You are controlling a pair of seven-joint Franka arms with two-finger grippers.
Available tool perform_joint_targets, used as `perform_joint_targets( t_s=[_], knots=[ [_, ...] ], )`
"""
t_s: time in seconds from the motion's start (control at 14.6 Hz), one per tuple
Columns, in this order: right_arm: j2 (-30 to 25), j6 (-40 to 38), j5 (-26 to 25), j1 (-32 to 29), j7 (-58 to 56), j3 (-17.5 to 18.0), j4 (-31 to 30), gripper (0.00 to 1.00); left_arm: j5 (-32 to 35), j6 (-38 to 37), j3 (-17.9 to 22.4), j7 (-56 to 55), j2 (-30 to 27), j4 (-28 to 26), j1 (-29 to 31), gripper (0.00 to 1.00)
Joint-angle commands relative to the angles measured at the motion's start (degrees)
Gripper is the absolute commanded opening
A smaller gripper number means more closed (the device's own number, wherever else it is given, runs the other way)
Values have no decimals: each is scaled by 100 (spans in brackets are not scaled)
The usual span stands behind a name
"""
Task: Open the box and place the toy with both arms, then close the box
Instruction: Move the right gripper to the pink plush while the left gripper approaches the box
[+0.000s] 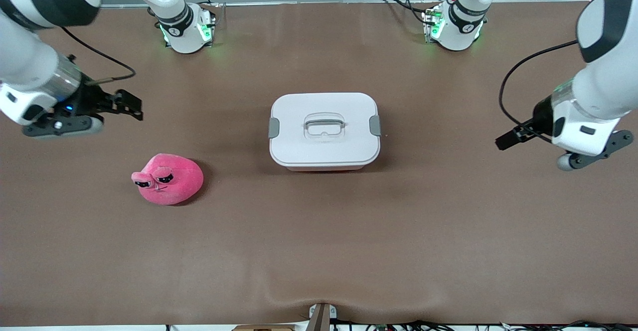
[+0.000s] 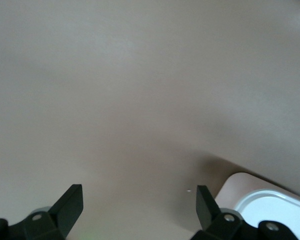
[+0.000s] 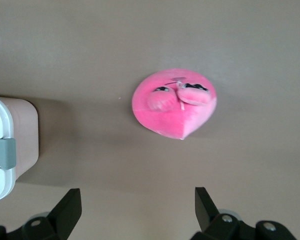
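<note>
The pale pink box [image 1: 324,131] stands in the middle of the table, its white lid on and a grey clip [image 1: 273,127] at each end. The hot-pink toy [image 1: 168,178] lies toward the right arm's end, nearer to the front camera than the box. My right gripper [image 1: 130,105] hangs open and empty over bare table at that end. In the right wrist view, the toy [image 3: 174,104] and one end of the box [image 3: 10,145] lie ahead of the open right gripper [image 3: 137,205]. My left gripper [image 1: 507,140] hovers open over the left arm's end. A corner of the box [image 2: 270,205] shows beside the left gripper [image 2: 139,202].
A brown mat [image 1: 319,251] covers the table. The two arm bases [image 1: 185,29] [image 1: 453,27] stand along the edge farthest from the front camera. Cables run along the nearest edge [image 1: 398,325].
</note>
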Motion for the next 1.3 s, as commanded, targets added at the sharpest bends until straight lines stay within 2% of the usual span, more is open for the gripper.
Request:
perform_joint_targets(
  t_s=[0.0,0.14,0.41,0.55,0.75,1.23],
  knots=[
    [369,403,-44,99,-53,-29,-19,100,42,45,17,-1006,117,140,-304,100],
    [676,755,-245,362,-63,-37,-28,100,33,46,17,-1545,117,113,-462,100],
    [1195,1265,-1124,792,-54,-37,-45,100,16,54,-53,-2521,135,113,-620,100],
    [1267,1563,-1458,829,-45,-37,-281,100,7,124,-114,-2995,170,105,-665,100],
    [1232,2126,-1486,724,-54,-46,-853,100,16,168,-159,-3803,249,105,-919,100],
    [1258,2198,-1494,363,-546,-37,-941,100,85,563,-150,-5754,565,104,-1569,100]
  ],
)
